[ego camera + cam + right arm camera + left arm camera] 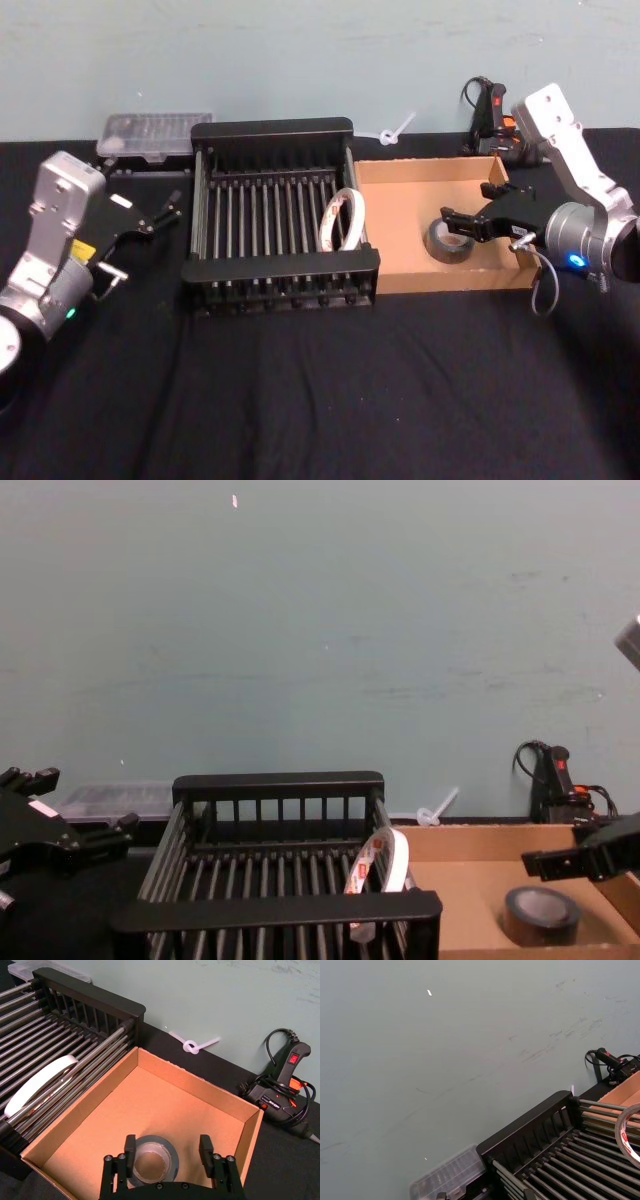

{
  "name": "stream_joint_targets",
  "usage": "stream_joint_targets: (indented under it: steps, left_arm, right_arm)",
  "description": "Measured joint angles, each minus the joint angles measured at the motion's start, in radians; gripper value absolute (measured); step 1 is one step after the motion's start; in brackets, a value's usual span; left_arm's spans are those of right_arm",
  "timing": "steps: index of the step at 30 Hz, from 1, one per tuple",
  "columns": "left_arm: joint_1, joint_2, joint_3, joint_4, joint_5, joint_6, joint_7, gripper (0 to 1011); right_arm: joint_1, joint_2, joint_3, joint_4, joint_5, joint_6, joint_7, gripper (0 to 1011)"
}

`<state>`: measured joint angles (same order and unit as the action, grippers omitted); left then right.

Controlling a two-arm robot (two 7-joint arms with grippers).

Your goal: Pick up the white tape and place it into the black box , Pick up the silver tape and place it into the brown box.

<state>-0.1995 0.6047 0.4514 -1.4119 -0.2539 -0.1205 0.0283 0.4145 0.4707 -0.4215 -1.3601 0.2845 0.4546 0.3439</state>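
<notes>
Now we look across the black cloth-covered surface (320, 400). The black slatted plastic crate (280, 130) sits left of centre, with the thin white tape ring (341, 220) leaning upright against its right wall. Just right of it, the shallow brown cardboard box (420, 185) has the thick grey-silver tape roll (152, 1160) flat on its floor. Our right end effector (168, 1152) hangs over the roll, fingers spread either side. Our left end effector (150, 215) waits spread, far left. We judge a careless retreat could snag the roll or nudge the low cardboard wall.
</notes>
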Motion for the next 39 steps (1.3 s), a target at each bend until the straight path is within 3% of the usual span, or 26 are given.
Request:
stream_joint_targets:
  steps: [8,20,23,27,31,34,39]
  left_arm:
    - [0.0,0.0,0.0,0.0,0.0,0.0,0.0,1001]
    - [0.0,0.0,0.0,0.0,0.0,0.0,0.0,1001]
    - [0.0,0.0,0.0,0.0,0.0,0.0,0.0,1001]
    - [0.0,0.0,0.0,0.0,0.0,0.0,0.0,1001]
    - [0.0,0.0,0.0,0.0,0.0,0.0,0.0,1001]
    - [0.0,0.0,0.0,0.0,0.0,0.0,0.0,1001]
    - [0.0,0.0,0.0,0.0,0.0,0.0,0.0,1001]
  right_arm:
    - [0.0,0.0,0.0,-0.001,0.001,0.0,0.0,998]
    - [-0.003,0.0,0.001,-0.005,-0.004,-0.005,-0.004,1003]
    - [-0.019,-0.004,0.012,-0.024,-0.031,-0.037,-0.038,1003]
    - [-0.057,-0.016,0.04,-0.058,-0.065,-0.121,-0.104,1003]
    - [-0.109,-0.03,0.061,-0.084,-0.117,-0.24,-0.183,1003]
    - [-0.15,-0.039,0.074,-0.099,-0.15,-0.293,-0.238,1003]
    - [-0.223,-0.046,0.103,-0.127,-0.189,-0.33,-0.311,1003]
